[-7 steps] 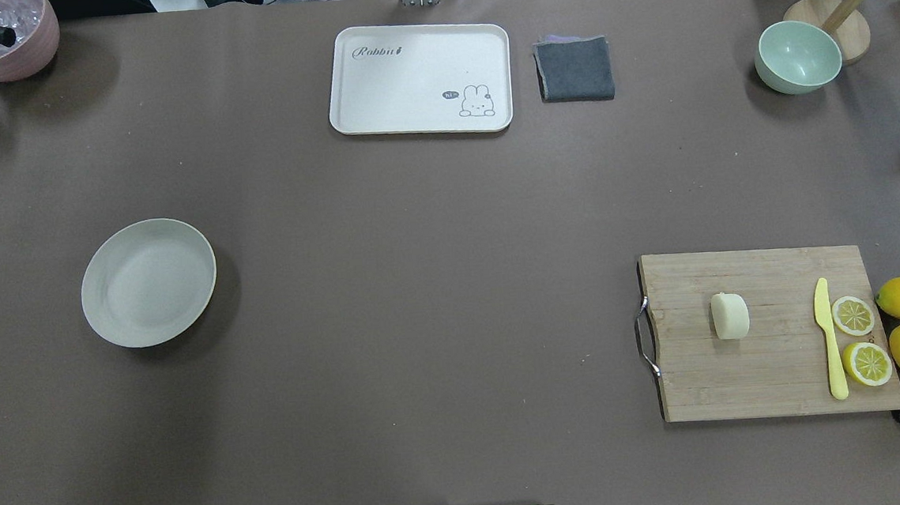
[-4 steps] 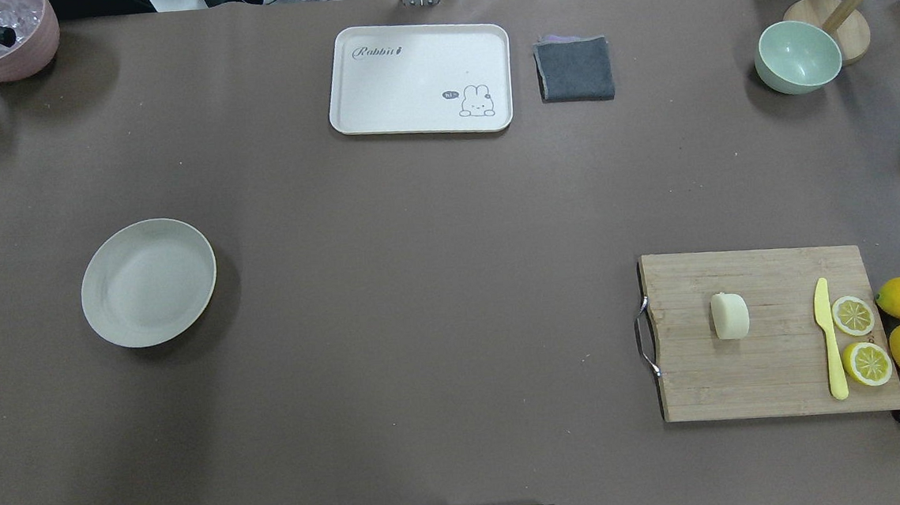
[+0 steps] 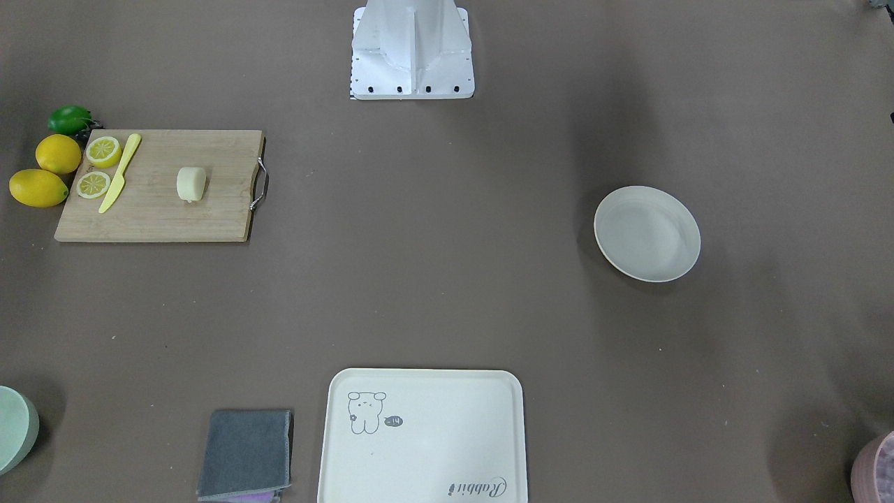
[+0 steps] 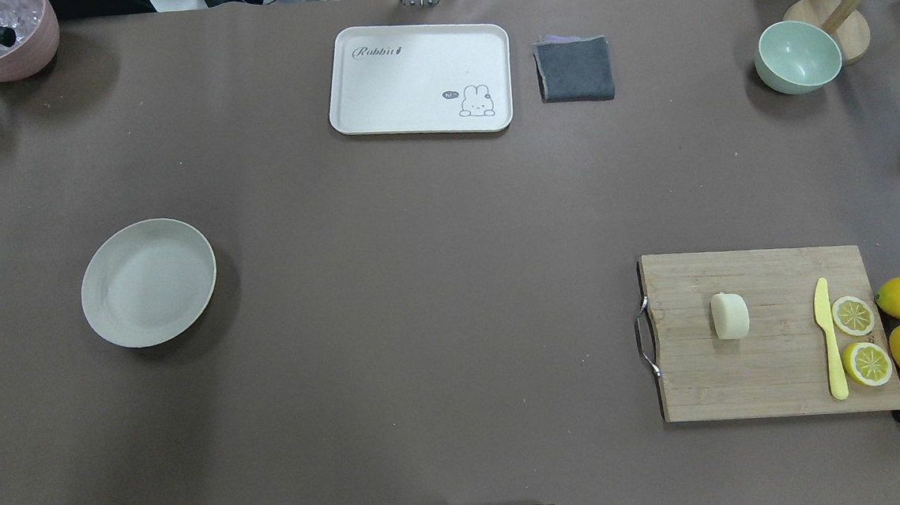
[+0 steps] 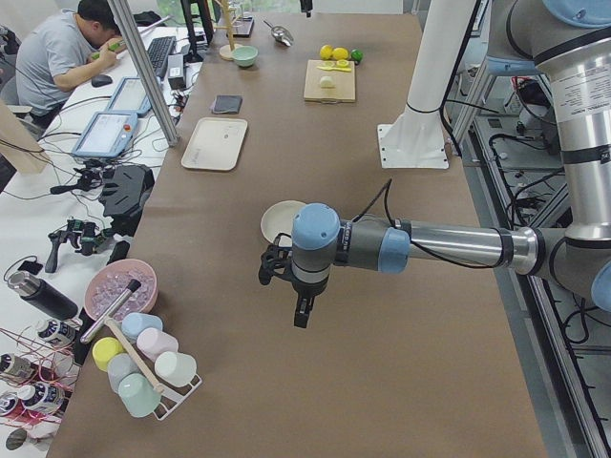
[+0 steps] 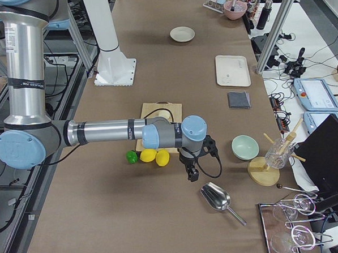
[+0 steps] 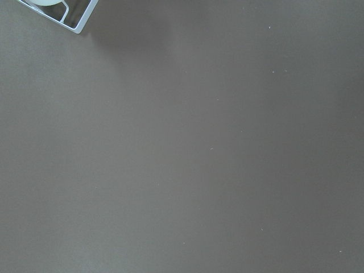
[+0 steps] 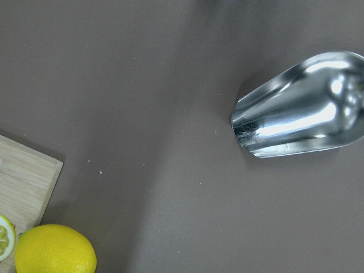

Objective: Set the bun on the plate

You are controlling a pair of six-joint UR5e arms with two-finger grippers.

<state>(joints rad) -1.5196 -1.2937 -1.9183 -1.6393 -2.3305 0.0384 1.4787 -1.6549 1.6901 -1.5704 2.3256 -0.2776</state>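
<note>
Where bun [image 4: 730, 316] lies, right pincer [image 6: 190, 176] apart

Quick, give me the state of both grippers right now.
Left gripper: cannot tell whether open or closed; it shows only from the side.
Right gripper: cannot tell either.
Neither holds the bun; it lies on the cutting board.

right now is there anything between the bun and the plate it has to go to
Nothing visible does. The bun lies on the cutting board, and only the board's metal handle sits at the edge toward the plate. The tray and grey cloth lie off that line.
</note>
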